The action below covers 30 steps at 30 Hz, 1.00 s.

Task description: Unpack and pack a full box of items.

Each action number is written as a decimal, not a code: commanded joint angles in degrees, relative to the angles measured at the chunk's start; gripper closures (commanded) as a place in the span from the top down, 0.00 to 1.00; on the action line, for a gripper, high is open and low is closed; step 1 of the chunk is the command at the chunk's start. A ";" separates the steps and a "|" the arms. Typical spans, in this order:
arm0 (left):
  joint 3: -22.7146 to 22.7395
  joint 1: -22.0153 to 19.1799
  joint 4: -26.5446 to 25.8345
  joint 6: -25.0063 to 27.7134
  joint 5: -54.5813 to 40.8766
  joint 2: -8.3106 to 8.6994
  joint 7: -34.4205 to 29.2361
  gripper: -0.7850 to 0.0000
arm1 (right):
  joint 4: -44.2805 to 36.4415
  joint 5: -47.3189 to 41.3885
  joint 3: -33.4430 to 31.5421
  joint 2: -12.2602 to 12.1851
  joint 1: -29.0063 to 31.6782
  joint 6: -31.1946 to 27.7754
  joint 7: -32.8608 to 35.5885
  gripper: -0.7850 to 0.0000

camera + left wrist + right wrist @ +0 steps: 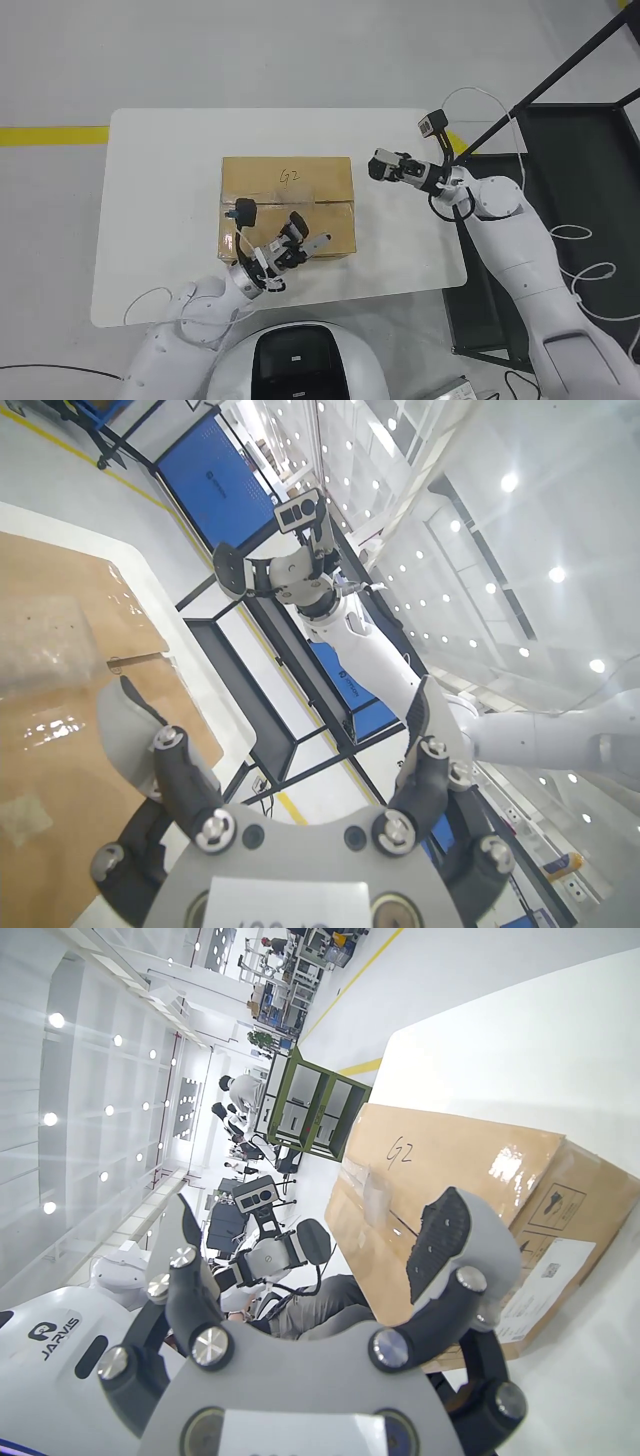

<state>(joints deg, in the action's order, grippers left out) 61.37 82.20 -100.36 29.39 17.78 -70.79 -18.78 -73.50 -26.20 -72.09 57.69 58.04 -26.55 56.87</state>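
A closed cardboard box (290, 190), taped along its top seam and bearing a handwritten mark, sits in the middle of the white table (160, 200). My left gripper (305, 235) hovers over the box's near right corner, open and holding nothing. In the left wrist view the open left gripper (275, 705) has the box top (50, 650) beside one finger. My right gripper (380, 165) hangs open just off the box's right end, above the table. The right wrist view shows the open right gripper (315, 1233) facing the box (450, 1153), whose end panel carries a white label.
A black metal rack (580, 200) stands right of the table, and a dark pole (540, 85) slants above the right arm. The table has bare surface left of the box and along its far edge (280, 125). A yellow floor line (50, 135) runs off to the left.
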 commanded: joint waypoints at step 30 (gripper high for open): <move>26.75 13.96 -1.72 1.73 -13.55 2.03 23.35 1.00 | 2.53 3.62 9.16 2.70 -8.58 2.38 4.04 1.00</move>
<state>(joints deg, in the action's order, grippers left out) 86.98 96.07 -102.87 31.54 4.93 -68.78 3.93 -71.06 -22.83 -63.60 60.22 50.05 -24.55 60.65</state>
